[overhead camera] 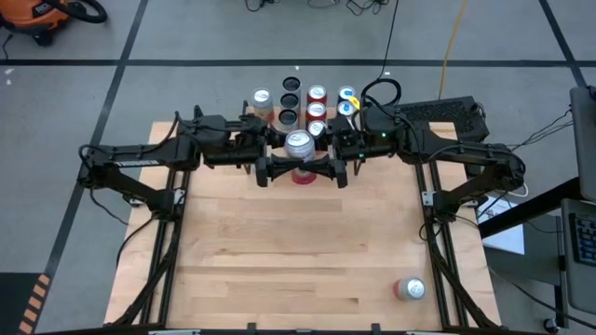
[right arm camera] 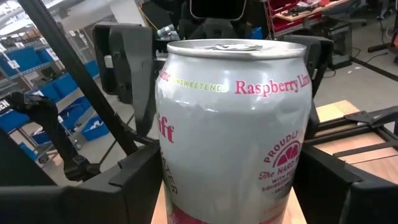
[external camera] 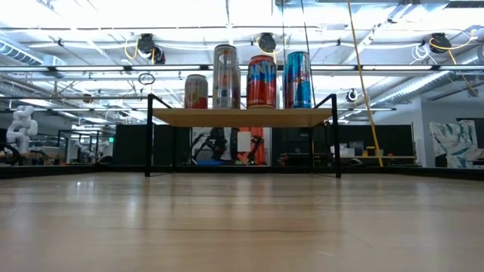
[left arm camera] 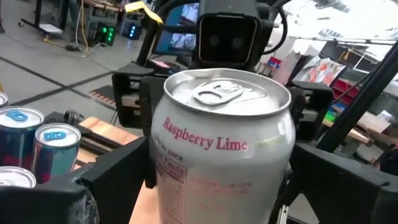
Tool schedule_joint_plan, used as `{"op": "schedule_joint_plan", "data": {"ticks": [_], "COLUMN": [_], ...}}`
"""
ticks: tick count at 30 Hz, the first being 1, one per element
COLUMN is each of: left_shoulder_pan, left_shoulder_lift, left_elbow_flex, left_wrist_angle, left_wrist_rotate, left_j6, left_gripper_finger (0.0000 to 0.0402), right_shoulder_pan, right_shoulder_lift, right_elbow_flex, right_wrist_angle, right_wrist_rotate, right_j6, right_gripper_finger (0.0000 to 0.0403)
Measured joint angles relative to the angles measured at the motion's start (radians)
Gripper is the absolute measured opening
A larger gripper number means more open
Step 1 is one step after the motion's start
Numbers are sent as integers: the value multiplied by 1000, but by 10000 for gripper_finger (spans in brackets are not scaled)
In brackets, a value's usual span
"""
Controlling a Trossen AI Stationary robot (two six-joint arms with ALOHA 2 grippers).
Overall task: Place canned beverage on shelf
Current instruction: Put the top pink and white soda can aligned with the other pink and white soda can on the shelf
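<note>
A silver Raspberry Lime can [overhead camera: 299,144] is held upright in the air between the two grippers, at the front edge of the shelf [external camera: 242,118]. The right gripper [right arm camera: 227,186] is closed around the can. The left gripper [left arm camera: 205,186] is spread wide on both sides of the same can. Other cans [external camera: 261,81] are lined up on the shelf. One more can [overhead camera: 410,289] is seen standing on the wooden table [overhead camera: 279,251], well apart.
</note>
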Motion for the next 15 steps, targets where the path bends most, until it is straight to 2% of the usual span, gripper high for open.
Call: {"op": "schedule_joint_plan", "data": {"ticks": [15], "left_shoulder_pan": [0], "left_shoulder_lift": [7], "left_elbow_flex": [0], "left_wrist_angle": [56], "left_wrist_rotate": [-1], "left_j6": [11], "left_gripper_finger": [327], "right_shoulder_pan": [0], "right_shoulder_lift": [-1], "right_elbow_flex": [0], "right_wrist_angle": [1], "right_wrist_rotate": [-1], "right_j6": [0], "right_gripper_finger": [274]}}
